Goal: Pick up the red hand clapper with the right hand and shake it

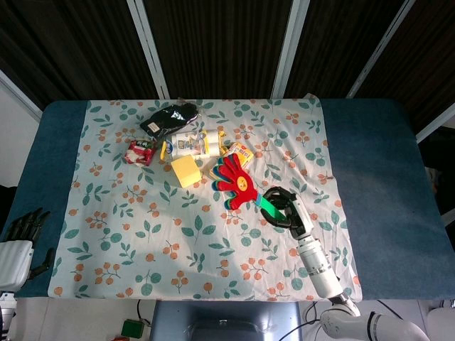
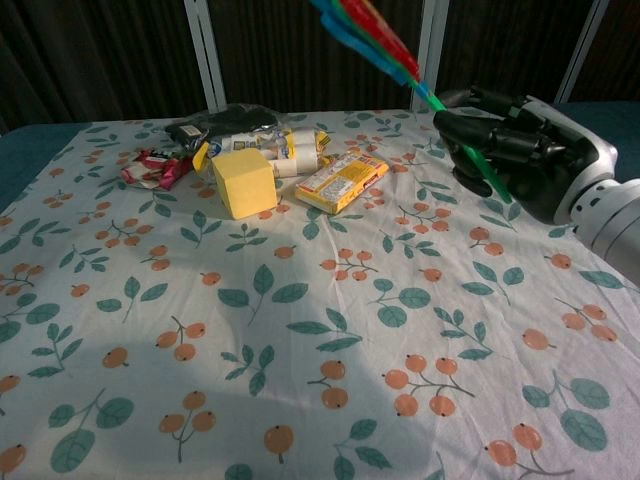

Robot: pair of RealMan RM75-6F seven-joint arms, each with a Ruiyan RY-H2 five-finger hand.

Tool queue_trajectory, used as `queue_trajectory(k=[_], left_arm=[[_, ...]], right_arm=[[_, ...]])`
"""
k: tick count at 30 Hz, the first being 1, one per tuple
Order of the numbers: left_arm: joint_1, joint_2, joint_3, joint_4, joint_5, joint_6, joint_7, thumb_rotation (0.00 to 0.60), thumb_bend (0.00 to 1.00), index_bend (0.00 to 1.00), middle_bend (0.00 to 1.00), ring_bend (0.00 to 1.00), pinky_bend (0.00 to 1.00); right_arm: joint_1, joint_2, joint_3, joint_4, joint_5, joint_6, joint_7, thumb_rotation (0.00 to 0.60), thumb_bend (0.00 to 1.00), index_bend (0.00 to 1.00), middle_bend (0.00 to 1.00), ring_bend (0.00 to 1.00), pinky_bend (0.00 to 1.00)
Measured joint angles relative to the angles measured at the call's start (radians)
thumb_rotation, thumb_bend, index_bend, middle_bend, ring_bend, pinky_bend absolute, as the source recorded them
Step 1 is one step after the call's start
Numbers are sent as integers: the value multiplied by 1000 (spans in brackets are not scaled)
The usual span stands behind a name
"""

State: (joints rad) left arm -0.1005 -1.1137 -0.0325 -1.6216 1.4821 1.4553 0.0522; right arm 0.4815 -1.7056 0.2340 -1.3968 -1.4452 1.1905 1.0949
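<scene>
My right hand (image 1: pixel 286 209) (image 2: pixel 515 145) grips the green handle of the red hand clapper (image 1: pixel 237 180) (image 2: pixel 370 30), held up in the air above the floral cloth. The clapper's red palm with a yellow smiley points up and to the left; in the chest view its top runs out of frame. My left hand (image 1: pixel 21 234) rests at the table's near left corner, fingers apart and holding nothing; the chest view does not show it.
At the back of the floral cloth (image 1: pixel 142 234) lie a yellow cube (image 1: pixel 185 170) (image 2: pixel 244 183), a yellow snack box (image 2: pixel 343 181), a white roll pack (image 1: pixel 189 144), a red packet (image 1: pixel 140 151) and a black bag (image 1: pixel 169 118). Blue table (image 1: pixel 377 177) borders the cloth.
</scene>
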Motion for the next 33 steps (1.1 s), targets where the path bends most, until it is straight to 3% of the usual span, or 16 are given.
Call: queue_trajectory(k=[7,10,19,21,25,27,28,33], left_arm=[[0,0,0,0,0,0,0,600,449,0,28,3,103],[0,0,0,0,0,0,0,600,449,0,28,3,103],[0,0,0,0,0,0,0,600,450,0,28,3,103],[0,0,0,0,0,0,0,600,450,0,28,3,103],[0,0,0,0,0,0,0,600,449,0,28,4,103],[0,0,0,0,0,0,0,600,449,0,28,4,103],[0,0,0,0,0,0,0,600,449,0,28,4,103],[0,0,0,0,0,0,0,600,449,0,29,4,103]], right_arm=[[58,-9,-13,7,117,-151,-557,600,619,955,804,852,976],[76,-7,-14,-12,191,-199,-728,600,620,955,805,852,976],[110,2,-22,-36,308,-274,-926,600,621,920,805,825,943],[112,2,-24,-35,310,-269,-950,600,621,791,769,753,867],[112,3,-35,-31,298,-246,-990,600,588,291,442,420,523],[112,7,-38,-30,297,-246,-1007,600,504,140,320,281,375],[113,14,-41,-33,301,-251,-1023,600,451,79,262,216,305],[121,62,-50,-68,344,-287,-1088,600,369,1,127,72,168]])
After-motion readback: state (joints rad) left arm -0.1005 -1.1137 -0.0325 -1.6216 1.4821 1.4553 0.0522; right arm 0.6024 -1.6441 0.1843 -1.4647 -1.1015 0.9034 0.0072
